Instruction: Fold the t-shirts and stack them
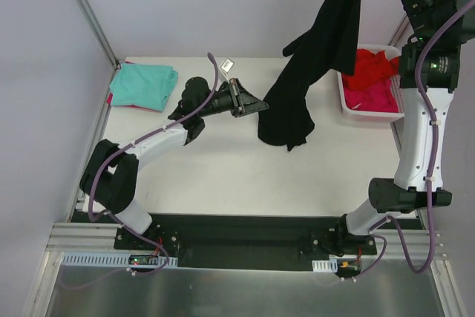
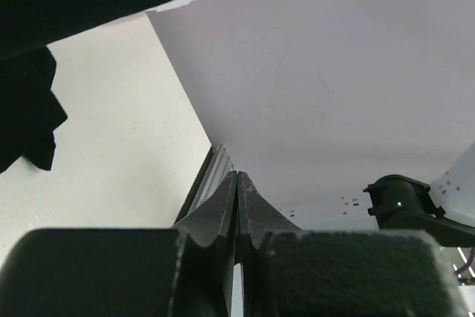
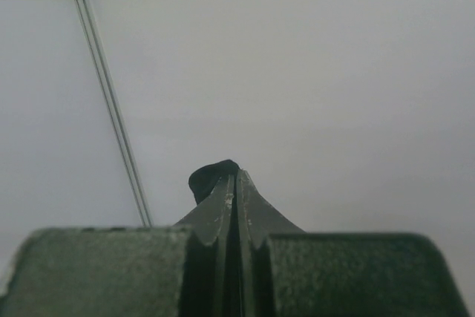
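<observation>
Pale, bare walls close in a white worktop [image 1: 223, 161]. Above its right half hangs the black t-shirt [image 1: 312, 57], a long, limp, unfolded drape whose lowest folds reach down toward the surface. It looks light and wholly soft, so it will sag and twist from any single point. I judge that a second hold on a hem or shoulder corner, well apart from the first, is needed to spread it flat. A white slotted basket [image 1: 369, 117] at the right edge holds a crumpled red t-shirt [image 1: 371, 68] and a pink t-shirt [image 1: 378, 98]. The teal t-shirt [image 1: 145, 85] lies folded in the far-left corner. The right fingers [image 3: 219, 213], raised high, are pinched on a small tuft of the black cloth. The left fingers [image 2: 223, 213] are pressed together just beside the shirt's lower edge, with nothing visible between them.
</observation>
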You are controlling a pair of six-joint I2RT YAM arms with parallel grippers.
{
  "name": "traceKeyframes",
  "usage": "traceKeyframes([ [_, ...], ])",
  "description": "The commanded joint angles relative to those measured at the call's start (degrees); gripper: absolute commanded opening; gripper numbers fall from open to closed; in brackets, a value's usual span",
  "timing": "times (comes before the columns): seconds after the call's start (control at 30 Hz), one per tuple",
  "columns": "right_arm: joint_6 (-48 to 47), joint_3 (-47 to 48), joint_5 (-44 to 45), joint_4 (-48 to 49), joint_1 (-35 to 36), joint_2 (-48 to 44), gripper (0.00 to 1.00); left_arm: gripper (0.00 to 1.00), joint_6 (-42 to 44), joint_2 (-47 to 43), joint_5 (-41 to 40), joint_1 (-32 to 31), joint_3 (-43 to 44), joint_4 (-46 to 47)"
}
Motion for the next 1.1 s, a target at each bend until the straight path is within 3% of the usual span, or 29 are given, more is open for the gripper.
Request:
traceKeyframes([
  [0.0,9.00,-3.53,-2.23,12.03,0.34,-1.68,0.01,0.00,3.70,-7.84,0.27,-0.13,-0.89,2.85],
  [0.1,12.63,-3.35,-5.13,13.44,0.61,-2.38,0.01,0.00,4.32,-9.95,0.09,-0.22,-3.17,2.57],
  [0.27,8.87,-17.32,-3.91,15.12,2.36,-12.03,0.01,0.00,4.41,-12.77,-0.70,-0.66,-6.34,2.22],
  [0.4,4.21,-20.49,-4.70,10.48,2.72,-15.74,0.01,0.00,9.74,-13.74,-5.24,-5.22,-6.52,-3.39],
  [0.43,3.41,-21.11,-4.79,8.81,2.89,-15.83,0.01,0.00,11.16,-13.56,-6.49,-9.06,-6.26,-6.80],
  [0.5,2.70,-22.60,-4.70,8.00,3.42,-14.78,0.01,0.00,12.67,-11.81,-9.12,-12.68,-5.99,-8.24],
  [0.67,0.86,-20.43,-3.82,7.47,7.28,-7.76,0.01,0.00,9.42,-7.24,-10.89,-21.29,-8.01,-2.02],
  [0.9,-4.23,-13.55,-7.69,-1.83,18.87,1.40,0.01,0.00,11.69,-11.26,-14.49,-24.39,-13.62,-2.43],
  [0.97,-5.91,-15.74,-8.30,-3.32,20.73,0.70,0.01,0.00,13.89,-17.67,-18.86,-23.87,-15.22,-6.81],
  [1.07,-7.67,-20.49,-8.13,-3.34,23.72,-0.62,0.01,0.00,21.35,-27.66,-27.20,-22.81,-13.56,-22.88],
])
